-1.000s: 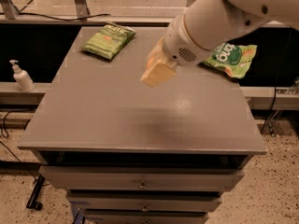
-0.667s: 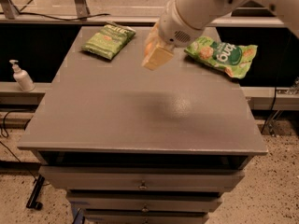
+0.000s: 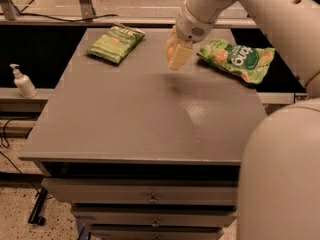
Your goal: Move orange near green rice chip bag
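Note:
My gripper [image 3: 176, 54] hangs over the far middle of the grey table [image 3: 125, 114], its pale fingers pointing down. It is shut on the orange [image 3: 171, 48], of which only a small orange patch shows at the left side of the fingers. The green rice chip bag [image 3: 237, 59], bright green with white letters and orange corners, lies flat at the table's far right. It is a short way to the right of the gripper, not touching it.
A smaller dull olive-green bag [image 3: 116, 43] lies at the far left of the table. A white pump bottle [image 3: 22, 81] stands on a ledge left of the table. Drawers [image 3: 150, 199] sit under the tabletop. My arm fills the right side.
The gripper has moved away from me towards the far edge of the table, and the whole green rice chip bag now shows to its right.

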